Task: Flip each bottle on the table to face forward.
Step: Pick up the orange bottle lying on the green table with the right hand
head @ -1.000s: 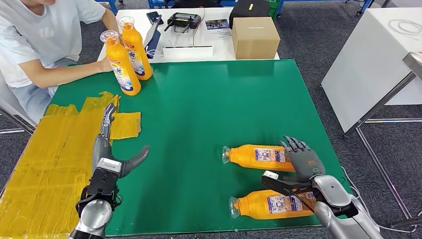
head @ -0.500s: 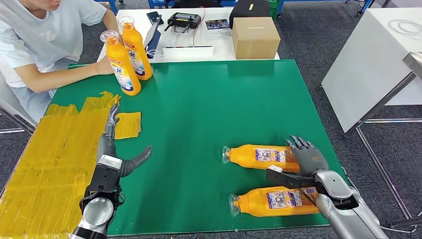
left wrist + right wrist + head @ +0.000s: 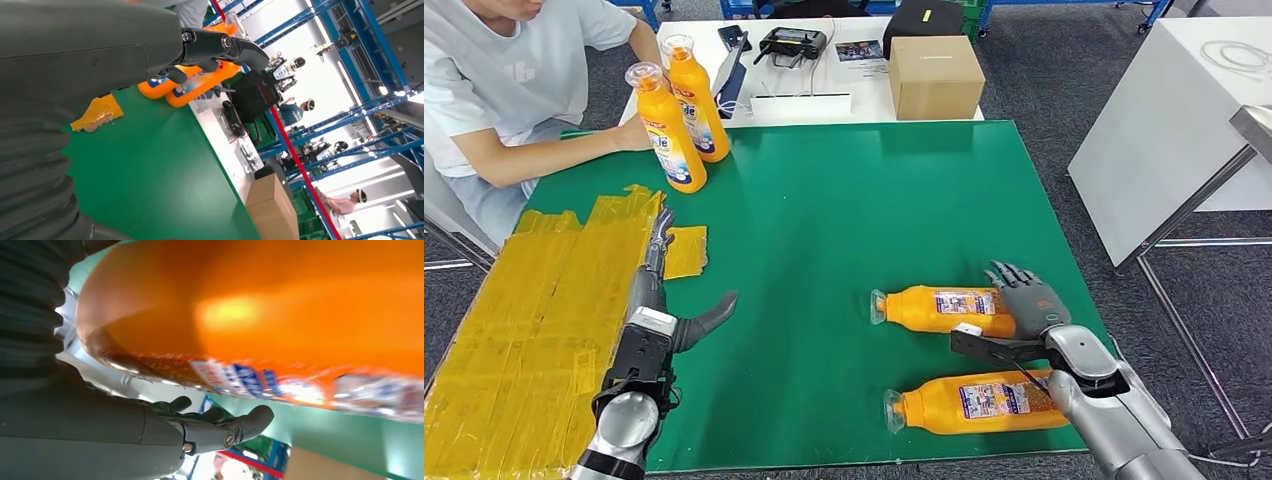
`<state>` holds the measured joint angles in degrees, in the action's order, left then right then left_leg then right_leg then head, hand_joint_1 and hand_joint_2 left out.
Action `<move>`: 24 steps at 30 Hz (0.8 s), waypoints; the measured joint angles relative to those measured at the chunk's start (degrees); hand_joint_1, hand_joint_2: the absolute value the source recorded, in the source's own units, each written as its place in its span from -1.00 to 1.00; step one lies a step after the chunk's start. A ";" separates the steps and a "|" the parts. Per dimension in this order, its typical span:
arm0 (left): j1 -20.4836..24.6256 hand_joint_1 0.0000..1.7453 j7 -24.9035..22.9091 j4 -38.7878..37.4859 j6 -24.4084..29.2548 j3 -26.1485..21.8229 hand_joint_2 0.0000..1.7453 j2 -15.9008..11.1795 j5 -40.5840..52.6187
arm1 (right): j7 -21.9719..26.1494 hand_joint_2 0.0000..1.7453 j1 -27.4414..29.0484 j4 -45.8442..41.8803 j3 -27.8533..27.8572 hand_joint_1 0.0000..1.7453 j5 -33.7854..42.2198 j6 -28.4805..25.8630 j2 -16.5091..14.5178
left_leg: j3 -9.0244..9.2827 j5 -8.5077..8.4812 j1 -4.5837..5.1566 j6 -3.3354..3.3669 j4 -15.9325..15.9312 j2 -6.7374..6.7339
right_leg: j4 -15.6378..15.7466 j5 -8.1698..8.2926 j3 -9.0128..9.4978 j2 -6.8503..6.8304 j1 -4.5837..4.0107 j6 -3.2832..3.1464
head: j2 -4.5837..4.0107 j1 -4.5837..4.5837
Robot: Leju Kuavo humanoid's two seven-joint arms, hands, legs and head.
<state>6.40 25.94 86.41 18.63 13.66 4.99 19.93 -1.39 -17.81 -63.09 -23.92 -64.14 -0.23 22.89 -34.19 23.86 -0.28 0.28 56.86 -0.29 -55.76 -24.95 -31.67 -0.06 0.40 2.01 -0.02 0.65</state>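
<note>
Fingers spread and holding nothing, the robot's left hand (image 3: 656, 300) hovers over the edge of the yellow tape patch (image 3: 534, 300) on the green table (image 3: 824, 220), thumb jutting toward the middle. At the far left corner two orange bottles (image 3: 679, 100) stand upright beside a seated person (image 3: 494, 90), whose hand rests near them. Further right, two more bottles lie on their sides with caps pointing left: the far lying bottle (image 3: 934, 311) and the near lying bottle (image 3: 969, 402), close together but apart. At the far bottle's base, the right hand (image 3: 1019, 315) is fanned open, fingers over the base end and thumb reaching between the two; whether it touches the plastic cannot be told. The bottles look full, so probably fairly heavy, with stiff, smooth plastic and a glossy label (image 3: 964, 302) that could slip. The broad body near the label looks the safest place to grasp, not the narrow neck.
</note>
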 joint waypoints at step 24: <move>2.14 -1.00 0.86 -2.70 -0.18 1.16 1.00 0.28 -2.70 | 7.85 1.00 -8.23 6.85 -10.41 1.00 5.78 8.66 1.49 | 0.18 -0.05 0.00 0.07 0.03 -0.05 | 0.01 0.01 0.17 -0.02 0.02 0.01 | 0.00 0.00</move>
<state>8.54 26.80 83.71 18.45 14.81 5.27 17.23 6.45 -26.04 -56.23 -34.33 -58.37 8.43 24.38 -34.01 23.81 -0.27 0.35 56.88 -0.34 -55.75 -24.94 -31.50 -0.08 0.43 2.02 -0.02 0.65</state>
